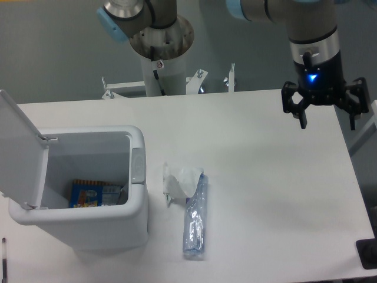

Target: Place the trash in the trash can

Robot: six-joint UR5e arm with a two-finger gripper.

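Note:
The trash lies on the white table right of the bin: a crumpled white wrapper (178, 180) and, touching it, a long squashed clear plastic bottle (196, 219) with a bluish label, pointing toward the front edge. The white trash can (136, 212) stands at the left with its lid (21, 145) swung open. A blue-and-orange snack packet (89, 194) rests inside it. My gripper (327, 121) hangs over the table's far right, well away from the trash, open with nothing between its fingers.
The arm's grey pedestal (163, 56) stands behind the table's back edge, with metal brackets (230, 76) beside it. The table's right edge (353, 177) runs close to the gripper. A dark object (367, 254) sits at the front right corner.

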